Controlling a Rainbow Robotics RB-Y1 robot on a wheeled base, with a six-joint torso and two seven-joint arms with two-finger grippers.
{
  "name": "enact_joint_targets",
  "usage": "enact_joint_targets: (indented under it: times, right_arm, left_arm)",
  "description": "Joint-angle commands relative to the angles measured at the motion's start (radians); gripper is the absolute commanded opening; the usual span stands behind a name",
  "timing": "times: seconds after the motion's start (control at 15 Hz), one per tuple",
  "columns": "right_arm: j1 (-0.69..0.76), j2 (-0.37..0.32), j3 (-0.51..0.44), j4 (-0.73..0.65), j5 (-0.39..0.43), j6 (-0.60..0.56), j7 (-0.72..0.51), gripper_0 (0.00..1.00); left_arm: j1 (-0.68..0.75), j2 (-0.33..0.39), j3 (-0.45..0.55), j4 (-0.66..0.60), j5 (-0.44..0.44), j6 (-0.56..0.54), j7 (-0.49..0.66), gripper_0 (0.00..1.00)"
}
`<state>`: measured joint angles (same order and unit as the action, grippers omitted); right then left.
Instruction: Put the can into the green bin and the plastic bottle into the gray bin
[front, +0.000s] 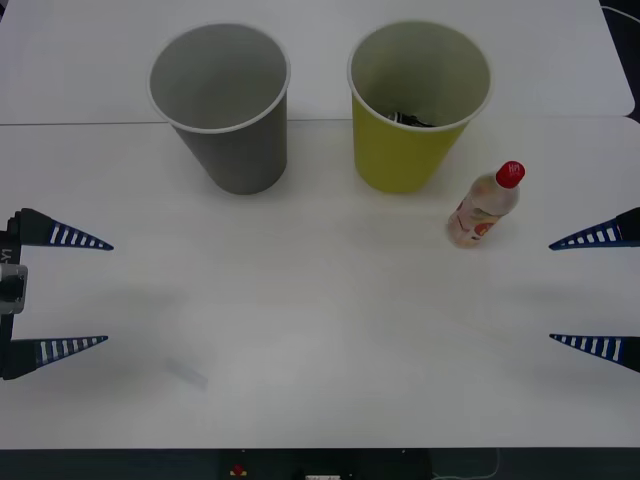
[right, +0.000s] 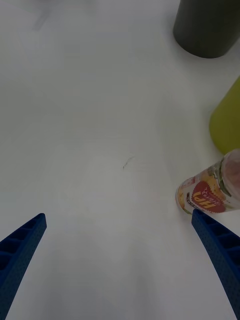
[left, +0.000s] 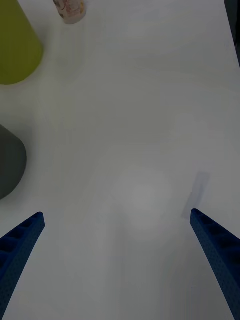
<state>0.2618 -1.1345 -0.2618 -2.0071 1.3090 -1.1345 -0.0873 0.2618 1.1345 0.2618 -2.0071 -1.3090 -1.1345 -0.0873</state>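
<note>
— Two grippers waited spread apart; which was nearer the plastic bottle (front: 486, 207)?

— The right gripper (front: 595, 291), at the surface's right edge. The bottle stood upright just inboard of it, beside the green bin (front: 417, 104), which held something dark.

— And the left gripper (front: 62, 293)?

— At the left edge, well apart. The gray bin (front: 222, 104) stood toward the far edge.

Bright, even overhead light; soft shadows on the table (front: 320, 330).
</note>
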Motion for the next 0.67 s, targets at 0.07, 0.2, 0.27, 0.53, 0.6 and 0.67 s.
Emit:
enact_joint_targets:
  times: [0.07, 0.2, 0.27, 0.53, 0.6, 0.67]
  right_arm:
    - [0.0, 0.0, 0.0, 0.0, 0.0, 0.0, 0.0, 1.0]
    - [0.01, -0.007, -0.013, 0.001, -0.033, 0.004, 0.006, 1.0]
    - [0.008, -0.011, -0.016, -0.001, -0.042, 0.004, 0.006, 1.0]
    - [0.01, 0.01, -0.014, 0.042, -0.066, 0.007, 0.018, 1.0]
    - [0.008, 0.022, -0.016, 0.064, -0.086, 0.007, 0.024, 1.0]
    - [0.01, 0.036, -0.014, 0.085, -0.103, 0.007, 0.034, 1.0]
  left_arm:
    - [0.0, 0.0, 0.0, 0.0, 0.0, 0.0, 0.0, 1.0]
    - [0.0, 0.0, 0.0, 0.0, 0.0, 0.0, 0.0, 1.0]
    - [0.0, 0.0, 0.0, 0.0, 0.0, 0.0, 0.0, 1.0]
    - [0.0, 0.0, 0.0, 0.0, 0.0, 0.0, 0.0, 1.0]
    - [0.0, 0.0, 0.0, 0.0, 0.0, 0.0, 0.0, 1.0]
    - [0.0, 0.0, 0.0, 0.0, 0.0, 0.0, 0.0, 1.0]
